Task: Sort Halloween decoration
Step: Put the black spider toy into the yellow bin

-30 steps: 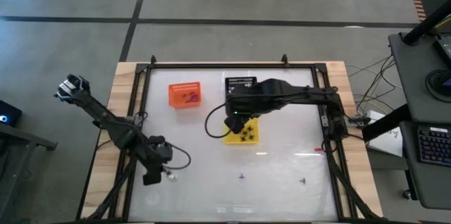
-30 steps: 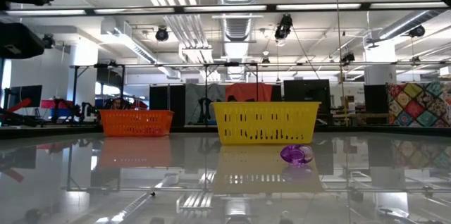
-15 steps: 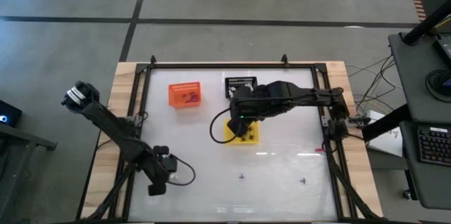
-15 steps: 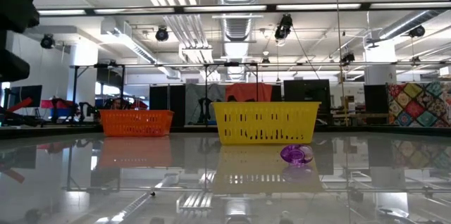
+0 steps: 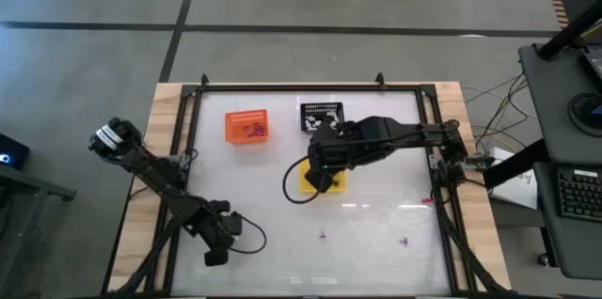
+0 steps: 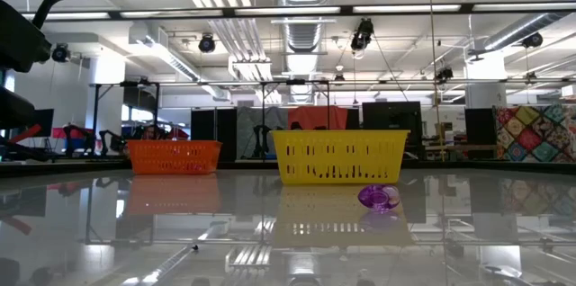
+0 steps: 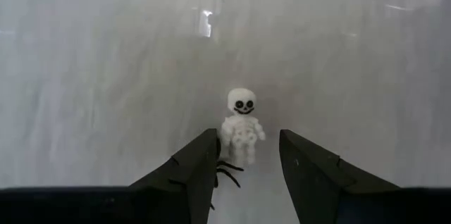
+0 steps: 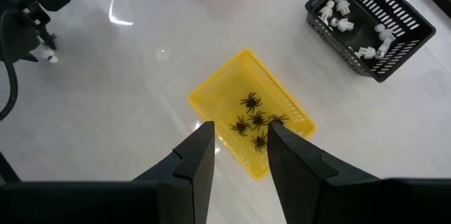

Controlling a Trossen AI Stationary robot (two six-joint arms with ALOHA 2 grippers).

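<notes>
The Halloween decoration is mostly sorted, judging by the baskets. Several black spiders (image 8: 255,121) lie in the yellow basket (image 8: 211,90) near the middle of the table, white skeleton figures (image 8: 340,13) sit in the black basket (image 8: 394,37) toward the far edge, and the orange basket (image 5: 247,127) further left along that edge holds a few dark pieces, too small to make out.

What is left, as far as can be seen, is a white skeleton (image 7: 240,123) lying face up on the bare table near the front left corner, a small black spider-like piece touching its legs, and two tiny purple pieces (image 5: 323,236) on the open surface near the front edge, well apart from each other; the second (image 5: 404,241) lies further right.

The left gripper (image 7: 246,164) hangs over the skeleton with its fingers spread, one on each side of the figure and not yet touching it, so the skeleton looks like the next piece to go.

The right gripper (image 8: 241,155) hovers above the yellow basket near the table's middle, its fingers parted and nothing between them. A few pieces remain before the job is finished.
</notes>
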